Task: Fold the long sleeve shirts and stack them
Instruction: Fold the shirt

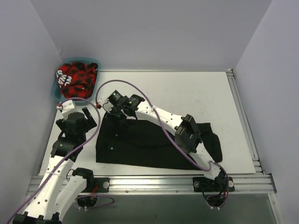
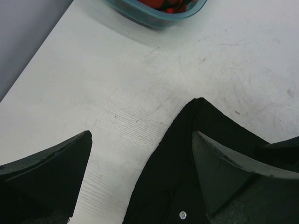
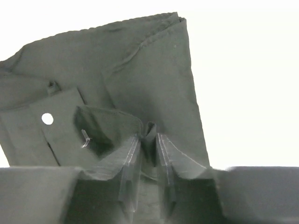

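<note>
- Black cloth stands pinched as a small fold between the narrow-set fingers of the right end effector point(image 3: 149, 136), so it grips the black shirt point(image 3: 140, 70) near the garment's far left corner
- A pale button point(image 3: 47, 118) shows on the shirt front just beside that pinch
- The left end effector point(image 2: 141, 134) is spread wide and holds nothing; it hovers at the shirt's left edge, one finger over cloth and the other over bare bench point(image 2: 93, 70)
- The shirt lies on the bench in front of both arms, flattened into a rough rectangle, with a bunched part, perhaps a sleeve, jutting out at its right end
- A teal basket point(image 1: 55, 91) at the far left corner holds red and black cloth point(image 1: 77, 77), well apart from the shirt
- As a judgement, folding of this shirt is under way but not finished: the bunched end needs tucking in and more folds seem needed, no stack shows yet, and the basket's contents look untouched
</note>
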Tool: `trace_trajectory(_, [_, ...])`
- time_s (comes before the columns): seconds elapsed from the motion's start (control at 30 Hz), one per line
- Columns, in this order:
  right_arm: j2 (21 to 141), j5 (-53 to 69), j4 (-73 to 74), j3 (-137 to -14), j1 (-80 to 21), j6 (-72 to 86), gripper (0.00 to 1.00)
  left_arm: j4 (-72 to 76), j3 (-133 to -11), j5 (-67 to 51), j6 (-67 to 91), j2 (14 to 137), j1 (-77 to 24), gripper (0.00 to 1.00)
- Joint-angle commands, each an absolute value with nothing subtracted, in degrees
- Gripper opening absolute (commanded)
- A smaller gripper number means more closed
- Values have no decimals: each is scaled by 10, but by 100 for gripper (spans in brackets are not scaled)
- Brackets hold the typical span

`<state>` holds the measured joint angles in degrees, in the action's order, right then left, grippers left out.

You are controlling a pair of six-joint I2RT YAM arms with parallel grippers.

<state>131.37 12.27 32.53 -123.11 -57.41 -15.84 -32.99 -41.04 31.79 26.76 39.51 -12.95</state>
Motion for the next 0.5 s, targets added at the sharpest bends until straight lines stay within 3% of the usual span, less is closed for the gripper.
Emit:
trace_trajectory(0.0, [1326,110,323,-1250,-580,-166,40,-315,-410,303,266,393,-125,97])
trace_trajectory(0.1, [1301,105,323,-1237,-581,-156,65,-309,-409,283,260,393,-126,97])
trace_trajectory(0.17, [1265,77,323,-1217,-579,-137,73,-301,-406,272,258,393,-125,97])
trace_trajectory(0.33, [1149,20,323,-1137,-561,-72,77,-283,-400,187,251,403,-128,97])
trace_trajectory(0.47, [997,-25,324,-974,-525,48,77,-291,-406,84,272,462,-128,97])
